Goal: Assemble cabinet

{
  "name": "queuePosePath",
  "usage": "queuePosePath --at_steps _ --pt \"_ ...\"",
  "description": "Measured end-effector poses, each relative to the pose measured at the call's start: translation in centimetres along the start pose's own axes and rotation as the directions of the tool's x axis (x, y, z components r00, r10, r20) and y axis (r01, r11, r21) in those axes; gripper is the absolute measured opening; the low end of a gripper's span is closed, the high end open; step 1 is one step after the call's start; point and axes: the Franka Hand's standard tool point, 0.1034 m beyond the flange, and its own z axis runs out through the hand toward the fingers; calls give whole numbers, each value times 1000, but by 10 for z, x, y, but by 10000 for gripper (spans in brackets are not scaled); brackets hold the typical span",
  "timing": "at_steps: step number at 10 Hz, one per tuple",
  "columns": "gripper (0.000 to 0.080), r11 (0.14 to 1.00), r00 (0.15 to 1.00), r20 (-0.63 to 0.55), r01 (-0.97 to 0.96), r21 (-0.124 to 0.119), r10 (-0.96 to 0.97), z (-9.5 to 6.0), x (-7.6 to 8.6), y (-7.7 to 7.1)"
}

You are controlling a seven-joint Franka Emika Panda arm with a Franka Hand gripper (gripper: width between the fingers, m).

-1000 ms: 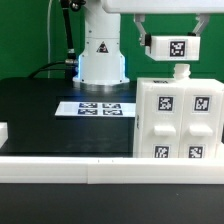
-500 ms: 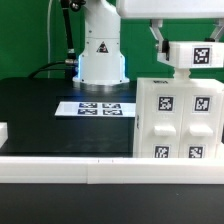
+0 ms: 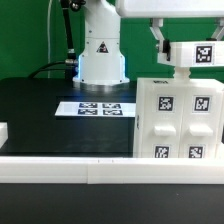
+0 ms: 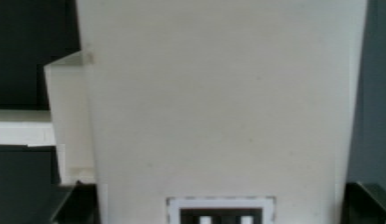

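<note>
Filling the wrist view, the panel [image 4: 208, 100] hides nearly everything else. Gripper [image 3: 188, 48], cut off at the frame top, clamps it just above the cabinet [image 3: 180, 120], whose right edge is cropped.

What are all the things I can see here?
cabinet body: one, white with black tags, on the table at the exterior view's right
loose panel: one, white, tagged, in the air above the cabinet body
small part: one, white, at the exterior view's left edge
marker board: one, white, flat mid-table
table: one, black
front rail: one, white, along the near edge
robot base: one, white, at the back of the table
tool: one, dark fingers, shut on the loose panel
</note>
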Motion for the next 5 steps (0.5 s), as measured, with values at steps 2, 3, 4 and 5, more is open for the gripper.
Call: queuePosePath --at_steps 2,3,4,5 --pt "561 1000 999 -27 -31 1 31 0 -3 4" --pt "561 999 998 -24 -52 1 52 1 -6 5" --pt "561 999 999 -22 -49 1 49 2 -6 5" --pt "561 999 999 -21 -49 1 49 3 -7 5"
